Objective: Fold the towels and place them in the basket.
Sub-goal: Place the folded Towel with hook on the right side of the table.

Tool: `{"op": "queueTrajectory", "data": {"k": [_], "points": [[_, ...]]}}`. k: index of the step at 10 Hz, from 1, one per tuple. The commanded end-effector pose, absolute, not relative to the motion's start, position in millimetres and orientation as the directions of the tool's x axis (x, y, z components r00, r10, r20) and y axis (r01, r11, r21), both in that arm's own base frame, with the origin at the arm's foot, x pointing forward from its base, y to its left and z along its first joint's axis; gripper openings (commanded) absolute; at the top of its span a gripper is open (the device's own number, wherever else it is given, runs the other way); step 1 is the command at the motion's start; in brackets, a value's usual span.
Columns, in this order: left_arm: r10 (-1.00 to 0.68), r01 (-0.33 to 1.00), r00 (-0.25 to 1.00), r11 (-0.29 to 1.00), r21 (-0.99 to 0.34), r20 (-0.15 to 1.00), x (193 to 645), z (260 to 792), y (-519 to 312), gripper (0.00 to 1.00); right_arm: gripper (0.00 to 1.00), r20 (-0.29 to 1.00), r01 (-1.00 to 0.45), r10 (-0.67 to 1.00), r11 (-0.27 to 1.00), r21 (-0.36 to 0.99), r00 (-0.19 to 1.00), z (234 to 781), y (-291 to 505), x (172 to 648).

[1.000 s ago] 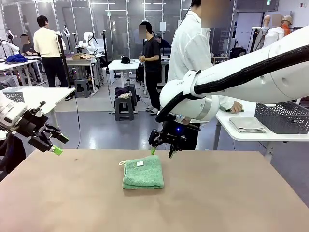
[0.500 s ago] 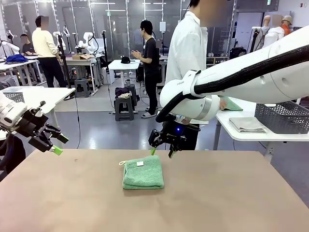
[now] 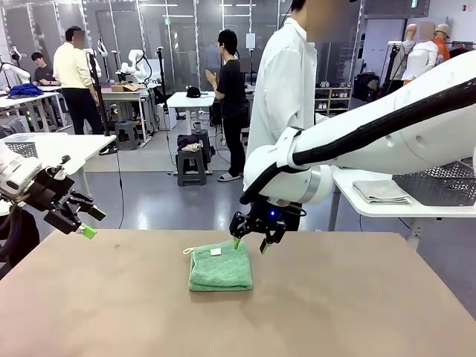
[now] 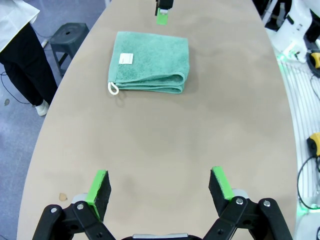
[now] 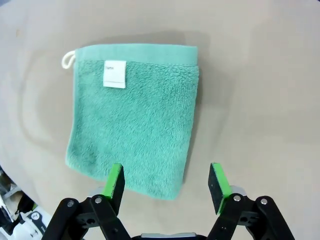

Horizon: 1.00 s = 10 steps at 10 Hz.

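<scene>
Right claw [image 3: 250, 245] spread over green towel's [image 3: 220, 265] far edge, apparently for pickup; left claw [image 3: 91, 222] spread, clear at counter's [image 3: 357, 297] left edge.

Two towels [image 3: 220, 265] [image 3: 381, 192], one basket [image 3: 445, 187]

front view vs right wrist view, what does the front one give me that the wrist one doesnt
Front view: the open left gripper held above the table's left edge, a person in a white coat at the far side, and a side table bearing a folded grey towel and the basket. Right wrist view: a top-down look, one green pad over the mint green towel's edge, the other over bare table. Shared: that towel folded on the table, its white tag and loop, the open right gripper above it.
</scene>
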State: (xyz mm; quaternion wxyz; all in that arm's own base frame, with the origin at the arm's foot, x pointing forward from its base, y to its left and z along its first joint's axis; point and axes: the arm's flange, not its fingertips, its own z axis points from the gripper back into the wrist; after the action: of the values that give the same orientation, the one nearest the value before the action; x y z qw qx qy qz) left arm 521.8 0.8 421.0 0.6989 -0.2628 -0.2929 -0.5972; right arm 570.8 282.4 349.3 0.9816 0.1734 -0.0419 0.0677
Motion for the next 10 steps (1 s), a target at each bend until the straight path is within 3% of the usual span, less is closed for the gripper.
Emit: {"op": "queueTrajectory", "data": {"k": [1, 10], "points": [[-0.687, 0.99, 0.111, 0.143, -0.016, 0.718, 522, 422, 1, 0.99, 0.85, 0.113, -0.103, 0.069, 0.937, 0.335, 0.991, 333, 288, 567], [-0.687, 0.99, 0.111, 0.143, -0.016, 0.718, 522, 422, 1, 0.99, 0.85, 0.084, -0.057, 0.025, 0.913, 0.404, 0.996, 295, 302, 572]]}}
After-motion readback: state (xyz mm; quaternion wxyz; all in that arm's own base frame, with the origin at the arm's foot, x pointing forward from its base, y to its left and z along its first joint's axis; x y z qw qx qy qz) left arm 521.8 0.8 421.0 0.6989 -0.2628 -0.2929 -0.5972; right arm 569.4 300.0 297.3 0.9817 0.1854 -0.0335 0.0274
